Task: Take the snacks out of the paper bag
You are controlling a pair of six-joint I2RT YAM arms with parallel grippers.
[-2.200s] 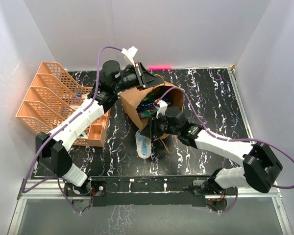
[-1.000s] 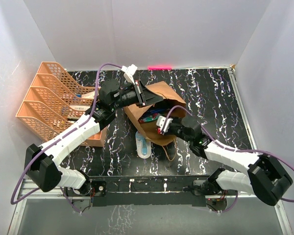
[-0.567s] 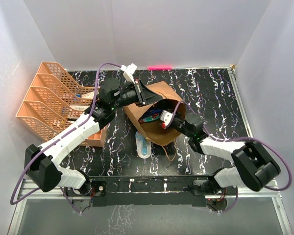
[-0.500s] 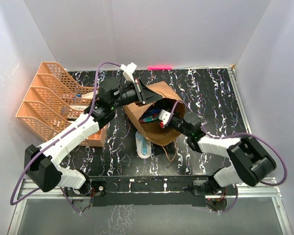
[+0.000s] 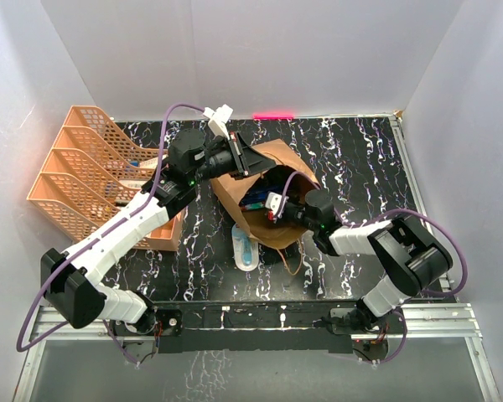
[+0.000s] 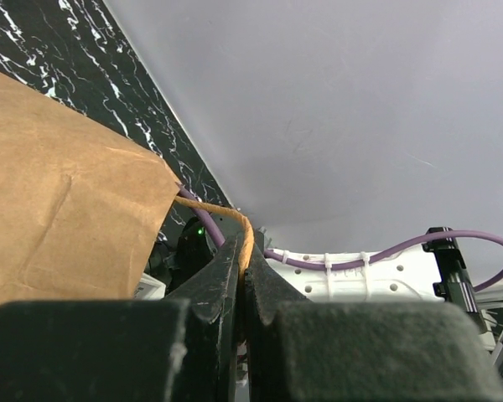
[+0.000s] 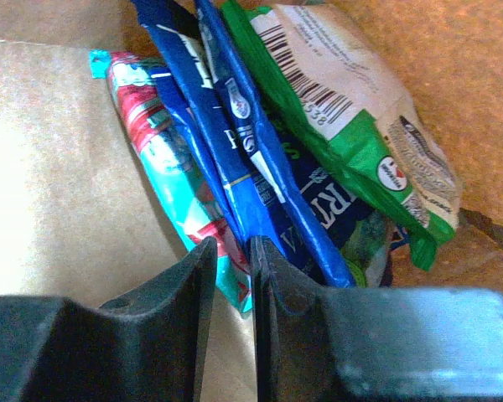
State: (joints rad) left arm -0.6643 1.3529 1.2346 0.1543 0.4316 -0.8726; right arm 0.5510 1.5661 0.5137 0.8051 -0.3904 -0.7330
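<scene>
From above, the brown paper bag (image 5: pixel 235 191) is sitting on the black marbled table (image 5: pixel 360 159) with its mouth gaping open. The left gripper (image 5: pixel 239 156) is hanging at the bag's far rim. The right gripper (image 5: pixel 268 208) is reaching into the bag's mouth, where the snacks (image 5: pixel 251 201) are showing. A white and light-blue oblong item (image 5: pixel 244 248) is lying just beside the bag's near side, and orange mesh trays (image 5: pixel 84 167) are standing well apart from the bag, on its left. Through the left wrist camera, the left gripper (image 6: pixel 243 266) is clamping tight on the bag's twisted paper handle (image 6: pixel 218 211). Through the right wrist camera, dark blue packets (image 7: pixel 235 142), a green bag (image 7: pixel 360 138) and a teal-and-red packet (image 7: pixel 151 134) are standing on edge inside the bag. The right gripper (image 7: pixel 253 268) is showing narrow jaws at the packets' lower ends, and I cannot tell whether they are pinching one.
</scene>
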